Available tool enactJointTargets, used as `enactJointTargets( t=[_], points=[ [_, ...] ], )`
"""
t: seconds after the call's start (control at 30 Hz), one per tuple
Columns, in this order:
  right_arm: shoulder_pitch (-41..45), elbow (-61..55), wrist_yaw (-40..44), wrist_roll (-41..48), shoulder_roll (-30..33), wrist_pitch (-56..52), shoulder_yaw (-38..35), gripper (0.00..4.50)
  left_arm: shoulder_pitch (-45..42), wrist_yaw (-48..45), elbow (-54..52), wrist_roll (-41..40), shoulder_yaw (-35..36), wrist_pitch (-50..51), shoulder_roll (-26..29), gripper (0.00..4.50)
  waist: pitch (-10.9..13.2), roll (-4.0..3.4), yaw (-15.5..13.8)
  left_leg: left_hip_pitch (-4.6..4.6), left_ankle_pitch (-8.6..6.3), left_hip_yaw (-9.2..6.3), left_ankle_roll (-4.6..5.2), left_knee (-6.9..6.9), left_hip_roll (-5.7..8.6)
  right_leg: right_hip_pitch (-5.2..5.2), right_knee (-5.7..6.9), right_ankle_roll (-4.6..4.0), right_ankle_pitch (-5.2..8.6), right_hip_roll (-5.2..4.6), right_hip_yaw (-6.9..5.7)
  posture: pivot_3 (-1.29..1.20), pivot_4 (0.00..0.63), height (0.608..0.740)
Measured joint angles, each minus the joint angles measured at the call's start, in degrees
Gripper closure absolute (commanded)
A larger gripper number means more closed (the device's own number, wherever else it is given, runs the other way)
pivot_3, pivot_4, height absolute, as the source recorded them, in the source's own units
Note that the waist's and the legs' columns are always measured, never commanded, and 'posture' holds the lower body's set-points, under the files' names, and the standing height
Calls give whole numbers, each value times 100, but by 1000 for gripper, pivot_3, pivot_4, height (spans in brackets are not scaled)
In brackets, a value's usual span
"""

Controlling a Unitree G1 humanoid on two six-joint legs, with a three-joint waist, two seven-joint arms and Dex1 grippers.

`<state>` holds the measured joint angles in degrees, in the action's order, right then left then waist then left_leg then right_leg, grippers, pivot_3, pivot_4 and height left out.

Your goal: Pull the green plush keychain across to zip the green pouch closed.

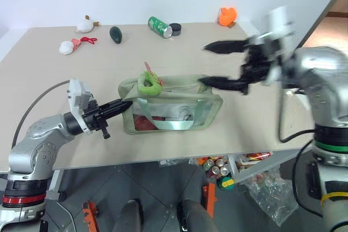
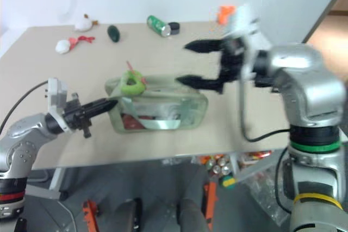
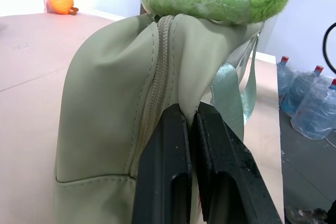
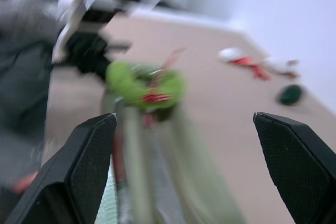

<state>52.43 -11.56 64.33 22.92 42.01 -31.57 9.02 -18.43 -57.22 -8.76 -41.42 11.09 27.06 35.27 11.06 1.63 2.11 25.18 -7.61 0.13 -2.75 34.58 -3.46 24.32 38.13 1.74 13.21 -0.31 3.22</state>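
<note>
The green pouch (image 1: 174,107) lies in the middle of the table, its clear panel facing the front edge. The fuzzy green plush keychain (image 1: 148,83) rests on top of the pouch near its left end, a red cord beside it. My left gripper (image 1: 126,105) is shut on the fabric at the pouch's left end; the left wrist view has its fingers (image 3: 168,171) pinching the cloth beside the zipper, below the green plush keychain (image 3: 210,1). My right gripper (image 1: 204,64) hangs open above the pouch's right end, pointing left, with nothing between its fingers and apart from the green plush keychain (image 4: 131,80).
Along the table's back lie a green can (image 1: 159,25), a dark green toy (image 1: 116,34), two white plush toys (image 1: 84,24) and an orange toy (image 1: 227,16). Cans and bottles (image 1: 217,164) sit on the floor under the table's front right.
</note>
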Motion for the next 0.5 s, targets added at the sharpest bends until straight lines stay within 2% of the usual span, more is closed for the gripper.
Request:
enactJointTargets(
  t=[0.1, 0.2, 0.5],
  points=[
    [158, 4, -89, -542, -123, 380, 453, 186, -27, -54, 33, 33, -17, -44, -29, 4500, 0, 0, -25, 6, 0, 1, 0, -1, 3, 5, -1, 3, 1, -4, 1, 0, 150, 740],
    [302, 19, -110, -843, -252, 650, 553, 186, -41, -64, 43, 54, -41, -66, -57, 4500, -1, 1, -46, 5, 0, -1, 0, -2, 2, 4, 0, 4, 2, -3, -2, 0, 150, 740],
    [460, 274, -89, -1141, -723, 947, 695, 186, -140, -85, 126, 123, -144, -156, -119, 4500, -1, 2, -83, 5, 0, -1, 0, 1, 2, 1, 0, 6, 0, -4, -2, 0, 150, 740]
  ],
)
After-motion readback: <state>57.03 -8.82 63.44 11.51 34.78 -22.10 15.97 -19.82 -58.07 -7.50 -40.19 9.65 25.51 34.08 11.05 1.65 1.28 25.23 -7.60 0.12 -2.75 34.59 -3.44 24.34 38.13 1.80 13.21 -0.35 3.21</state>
